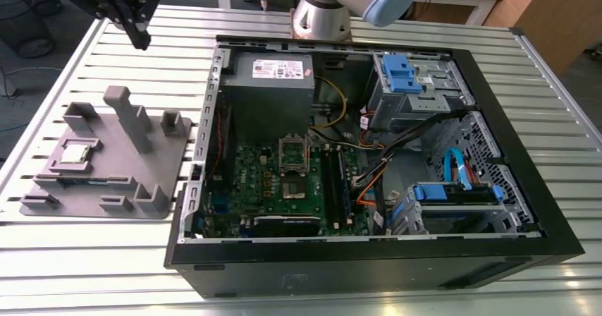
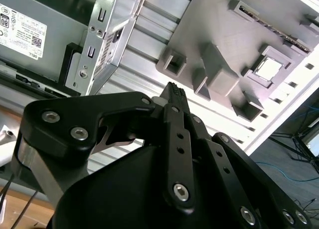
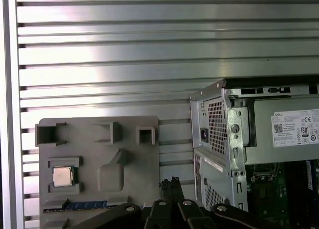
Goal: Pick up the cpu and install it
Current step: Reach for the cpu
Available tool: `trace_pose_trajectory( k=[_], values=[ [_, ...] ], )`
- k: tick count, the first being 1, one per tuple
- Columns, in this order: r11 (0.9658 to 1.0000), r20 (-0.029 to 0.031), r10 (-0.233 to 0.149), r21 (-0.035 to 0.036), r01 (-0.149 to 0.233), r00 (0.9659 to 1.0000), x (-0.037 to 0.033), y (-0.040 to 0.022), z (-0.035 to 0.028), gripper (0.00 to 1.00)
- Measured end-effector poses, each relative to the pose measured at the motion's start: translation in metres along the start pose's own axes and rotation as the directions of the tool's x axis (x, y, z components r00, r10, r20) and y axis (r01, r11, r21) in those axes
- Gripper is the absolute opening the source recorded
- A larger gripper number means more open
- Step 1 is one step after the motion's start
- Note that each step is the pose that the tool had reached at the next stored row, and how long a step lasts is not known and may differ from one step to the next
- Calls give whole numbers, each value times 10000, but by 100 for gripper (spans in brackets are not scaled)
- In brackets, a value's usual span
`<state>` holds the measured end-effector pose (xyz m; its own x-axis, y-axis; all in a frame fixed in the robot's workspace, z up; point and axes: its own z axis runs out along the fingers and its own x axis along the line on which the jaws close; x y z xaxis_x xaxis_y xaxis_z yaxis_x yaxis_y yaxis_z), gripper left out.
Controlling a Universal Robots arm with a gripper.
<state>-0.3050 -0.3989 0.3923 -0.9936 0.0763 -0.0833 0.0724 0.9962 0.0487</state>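
The cpu [image 1: 75, 154] is a small silver-grey square chip lying flat in a recess of the grey plastic fixture [image 1: 160, 168], at the exterior view's left. Both wrist views show the cpu [image 2: 269, 68] [image 3: 63, 176] in its recess. My gripper [image 1: 141, 41] hangs high above the table, beyond the fixture's far edge and well apart from the chip. Its black fingers [image 3: 169, 184] are pressed together with nothing between them, so the gripper [image 2: 174, 89] is shut and empty. The motherboard socket [image 1: 292, 150] lies inside the open computer case.
The open black computer case [image 1: 526, 210] takes up the middle and the exterior view's right of the slatted metal table [image 1: 56, 259]. It holds a power supply [image 1: 268, 73], blue drive bays [image 1: 400, 73] and cables. One tall post rises from the fixture.
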Motion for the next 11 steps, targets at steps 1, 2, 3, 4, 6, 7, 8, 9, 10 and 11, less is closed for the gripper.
trace_pose_trajectory(
  k=[1, 2, 3, 4, 6, 7, 8, 9, 10, 11],
  values=[
    [10000, 0, 0, 0, 0, 10000, 12, -1, -1, 11],
    [10000, 0, 0, 0, 0, 10000, 25, -2, -1, 11],
    [10000, 0, -1, 0, 1, 10000, 39, -3, -3, 11],
    [10000, 0, 0, 0, 0, 10000, 53, -4, -4, 11],
    [10000, 1, 0, 0, 0, 10000, 77, -6, -6, 11],
    [10000, 1, 0, 0, 0, 10000, 89, -7, -7, 11],
    [10000, 1, -1, 0, 1, 10000, 100, -7, -8, 11],
    [10000, 1, -1, 0, 1, 10000, 109, -8, -9, 11],
    [10000, 1, -1, 0, 1, 10000, 118, -9, -9, 11],
    [10000, 2, -1, 0, 1, 10000, 127, -10, -10, 11]
  ],
)
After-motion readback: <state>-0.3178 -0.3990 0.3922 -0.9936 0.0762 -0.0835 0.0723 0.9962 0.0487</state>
